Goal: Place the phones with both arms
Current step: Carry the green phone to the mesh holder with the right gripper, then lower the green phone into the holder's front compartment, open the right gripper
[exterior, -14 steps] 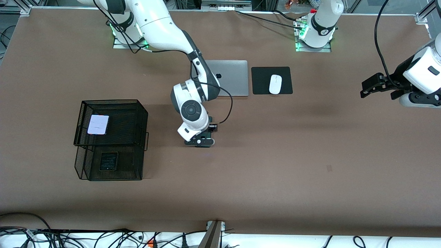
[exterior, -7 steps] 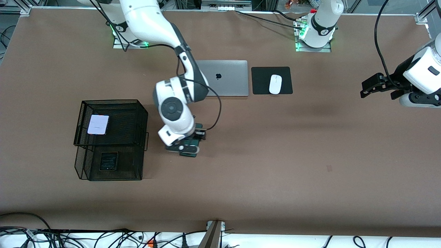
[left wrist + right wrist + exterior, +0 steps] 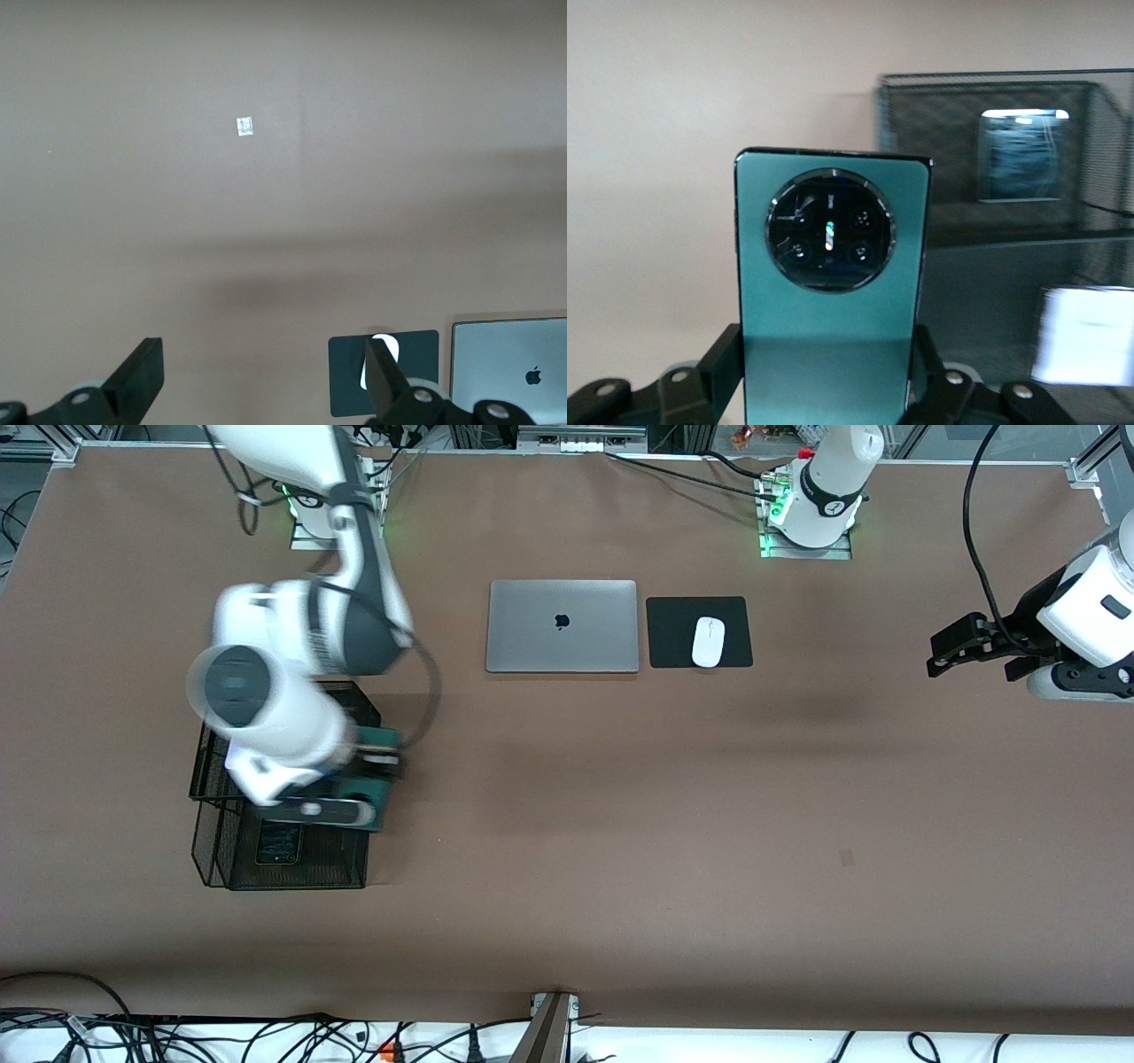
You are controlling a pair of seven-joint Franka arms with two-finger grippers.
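Brown desk [image 3: 620, 824] fills the front view, robot bases along its top edge, cables trailing off the near edge. Toward the right arm's end sits a black mesh rack [image 3: 213, 868] w/ two tiers.

Progress, as far as you can see: two of three phones look placed already. The black phone [image 3: 278, 841] lies in the lower tier, the part of the rack nearer the front camera. The lilac phone [image 3: 1081, 336] shows as a pale blurred rectangle in the right wrist view, on the upper tier; in the front view the arm covers most of it.

Third phone is in transit. Your right pincer [image 3: 332, 808] is pressed together on the green phone [image 3: 831, 292], pinching its lower end so it lies flat w/ the round camera ring facing the wrist cam. It hangs over the rack's edge on the side toward the laptop. The arm is smeared w/ motion blur, so it's prob moving fast.

Left pincer [image 3: 979, 645] is spread wide, holds nothing, and waits up over the left arm's end of the desk.

Silver laptop [image 3: 563, 626], closed, and white mouse [image 3: 708, 641] on its black mouse pad [image 3: 673, 633] sit mid-desk near the bases, not part of the job.

What's left, in my judgement: lower the green phone into the rack, release, and pull the arm clear. I can't tell which tier it's meant for.
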